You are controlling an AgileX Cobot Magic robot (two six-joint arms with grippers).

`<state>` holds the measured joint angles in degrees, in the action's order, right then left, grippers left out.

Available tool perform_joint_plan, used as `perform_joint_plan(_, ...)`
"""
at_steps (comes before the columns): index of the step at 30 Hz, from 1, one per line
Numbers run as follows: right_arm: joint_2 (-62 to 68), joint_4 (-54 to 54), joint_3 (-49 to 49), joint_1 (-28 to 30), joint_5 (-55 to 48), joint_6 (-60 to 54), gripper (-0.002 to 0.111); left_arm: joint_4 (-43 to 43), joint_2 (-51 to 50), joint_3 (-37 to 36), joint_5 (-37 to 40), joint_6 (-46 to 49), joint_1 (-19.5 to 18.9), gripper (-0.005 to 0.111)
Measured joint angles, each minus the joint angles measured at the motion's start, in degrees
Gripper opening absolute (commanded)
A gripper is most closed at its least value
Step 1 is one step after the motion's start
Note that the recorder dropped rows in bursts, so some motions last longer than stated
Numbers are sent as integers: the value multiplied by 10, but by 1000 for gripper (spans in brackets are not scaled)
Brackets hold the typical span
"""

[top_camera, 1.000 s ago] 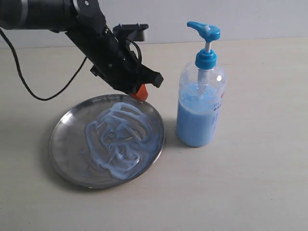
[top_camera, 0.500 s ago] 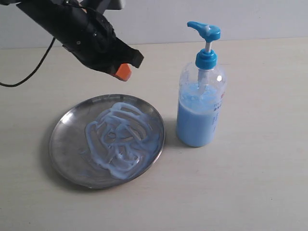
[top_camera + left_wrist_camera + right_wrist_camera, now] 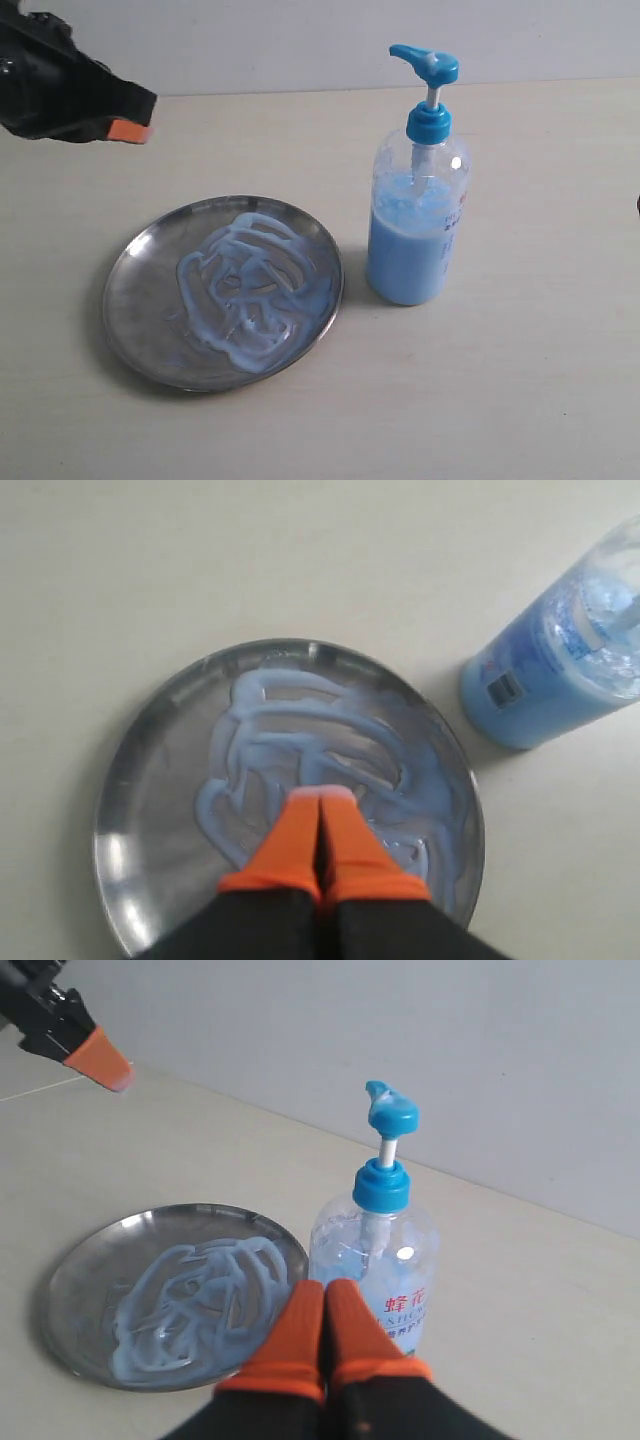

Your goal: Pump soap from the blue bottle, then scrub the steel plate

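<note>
The steel plate point(image 3: 130, 290) lies left of centre on the table, smeared with swirled pale soap point(image 3: 255, 290). To its right stands the blue bottle point(image 3: 415, 235), upright, pump head raised. My left gripper point(image 3: 128, 130) hangs at the far left, high above the table and away from the plate, orange fingertips pressed together and empty. From its wrist the left gripper point(image 3: 322, 798) looks down on the plate point(image 3: 130, 780), the soap point(image 3: 300, 730) and the bottle point(image 3: 545, 670). My right gripper point(image 3: 323, 1290) is shut and empty, pulled back from the bottle point(image 3: 375, 1250) and the plate point(image 3: 80, 1270).
Pale tabletop point(image 3: 520, 380) spreads around the plate and bottle. A light wall point(image 3: 300, 40) closes the far edge. A dark sliver at the right edge of the exterior view is too small to identify.
The left arm has lifted off the plate's far rim and swung up and away to the left. Plate, soap and bottle have stayed put.
</note>
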<state>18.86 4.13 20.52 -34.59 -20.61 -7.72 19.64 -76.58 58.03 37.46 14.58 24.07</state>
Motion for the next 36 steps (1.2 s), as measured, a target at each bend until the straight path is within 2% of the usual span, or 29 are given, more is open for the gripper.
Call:
perform_joint_plan(8, 0, 0, 0, 0, 3, 0, 0, 0, 166, -60, -21, 0, 0, 0)
perform_joint_plan(18, 0, 3, 0, 0, 3, 0, 0, 0, 353, -73, -27, 0, 0, 0)
perform_joint_plan(30, 0, 4, 0, 0, 3, 0, 0, 0, 473, -83, -16, 0, 0, 0)
perform_joint_plan(36, 0, 4, 0, 0, 3, 0, 0, 0, 507, -99, 16, 0, 0, 0)
